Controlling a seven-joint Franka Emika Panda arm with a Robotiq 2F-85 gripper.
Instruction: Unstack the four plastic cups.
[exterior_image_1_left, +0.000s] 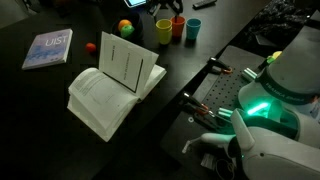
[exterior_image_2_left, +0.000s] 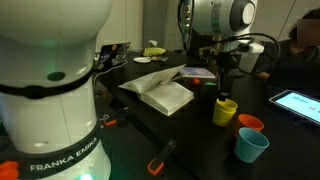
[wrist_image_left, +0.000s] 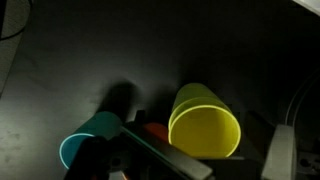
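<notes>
Three cups stand in a row on the dark table: a yellow cup, an orange-red cup and a teal-blue cup. They also show in an exterior view as yellow, orange-red and teal-blue. A fourth cup does not show on its own. My gripper hangs straight over the yellow cup, fingertips just at its rim. In the wrist view the yellow cup lies between the spread fingers. The teal-blue cup is to the left, and the orange-red cup is half hidden behind a finger.
An open book lies beside the cups. A small red ball and a blue magazine lie further off. A tablet is near the cups. The robot base stands at the table's edge.
</notes>
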